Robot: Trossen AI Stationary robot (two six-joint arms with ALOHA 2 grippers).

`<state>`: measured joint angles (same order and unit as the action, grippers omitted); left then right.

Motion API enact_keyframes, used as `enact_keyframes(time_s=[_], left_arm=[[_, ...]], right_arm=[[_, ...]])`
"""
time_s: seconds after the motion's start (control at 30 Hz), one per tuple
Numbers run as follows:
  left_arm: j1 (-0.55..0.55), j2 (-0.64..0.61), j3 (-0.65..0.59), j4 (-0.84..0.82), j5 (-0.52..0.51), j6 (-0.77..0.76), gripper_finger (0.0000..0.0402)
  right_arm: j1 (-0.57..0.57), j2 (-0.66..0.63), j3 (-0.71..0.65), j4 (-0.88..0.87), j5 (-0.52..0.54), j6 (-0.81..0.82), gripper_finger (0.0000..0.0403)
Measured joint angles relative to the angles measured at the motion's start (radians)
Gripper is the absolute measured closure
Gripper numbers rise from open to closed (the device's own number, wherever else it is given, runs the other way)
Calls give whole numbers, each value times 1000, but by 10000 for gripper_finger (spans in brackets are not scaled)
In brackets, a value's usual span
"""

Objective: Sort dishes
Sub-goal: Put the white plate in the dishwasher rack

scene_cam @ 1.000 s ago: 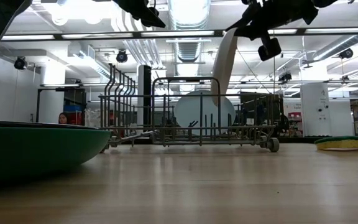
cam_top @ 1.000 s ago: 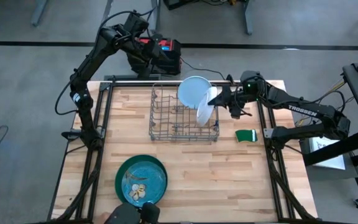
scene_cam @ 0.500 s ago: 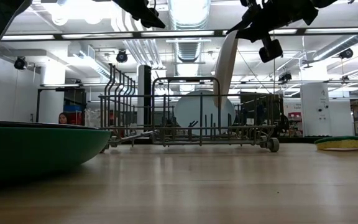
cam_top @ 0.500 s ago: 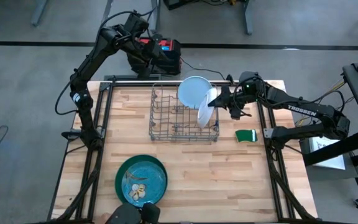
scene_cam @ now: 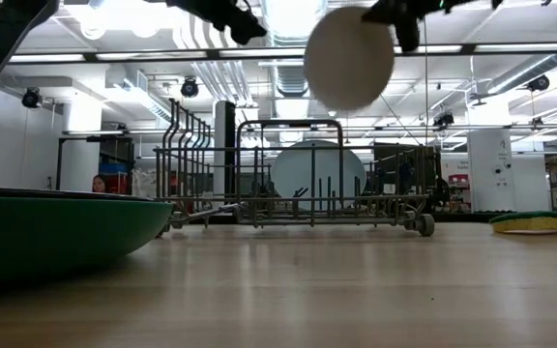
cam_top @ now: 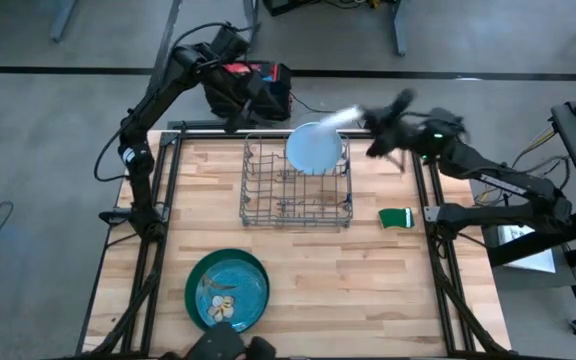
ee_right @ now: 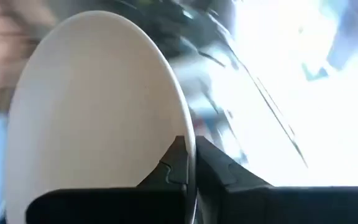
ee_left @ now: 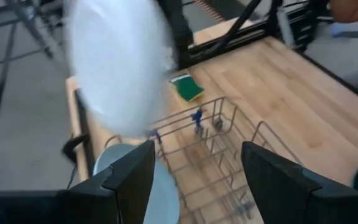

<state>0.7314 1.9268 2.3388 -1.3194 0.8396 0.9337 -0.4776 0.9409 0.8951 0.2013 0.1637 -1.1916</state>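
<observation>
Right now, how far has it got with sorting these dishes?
One pale blue plate already stands in the wire rack. The right gripper grips a white plate in the air above the rack. The teal plate inside the dark green one is left.

The right claw (cam_top: 360,117) grips a white plate (cam_top: 339,119) above the rack's (cam_top: 296,186) far corner; a blue plate (cam_top: 313,147) stands inside.

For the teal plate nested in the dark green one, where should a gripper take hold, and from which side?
Grip the teal plate at its raised rim, coming straight down from above. It lies flat inside the dark green plate, so its edge cannot be reached from the side; one finger probably has to go inside the rim.
</observation>
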Motion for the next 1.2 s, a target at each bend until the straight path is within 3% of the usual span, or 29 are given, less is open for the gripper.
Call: enact_keyframes(time_s=[0.1,0.23,0.37,0.53,0.7,1.2], left_arm=[[-16,47,-2,68,8,-16,173],[-36,92,2,167,-71,-78,173],[-37,126,5,286,-127,-217,173],[-37,145,5,317,-116,-239,173],[-40,149,5,324,-63,-263,173],[-41,149,5,380,-70,-370,176]], right_arm=[[19,-60,3,51,145,330,403],[28,-88,-19,6,340,495,403],[35,-91,-39,16,350,664,403],[33,-39,-58,8,377,780,403],[34,26,-58,35,376,806,403],[44,108,-56,104,350,877,403]])
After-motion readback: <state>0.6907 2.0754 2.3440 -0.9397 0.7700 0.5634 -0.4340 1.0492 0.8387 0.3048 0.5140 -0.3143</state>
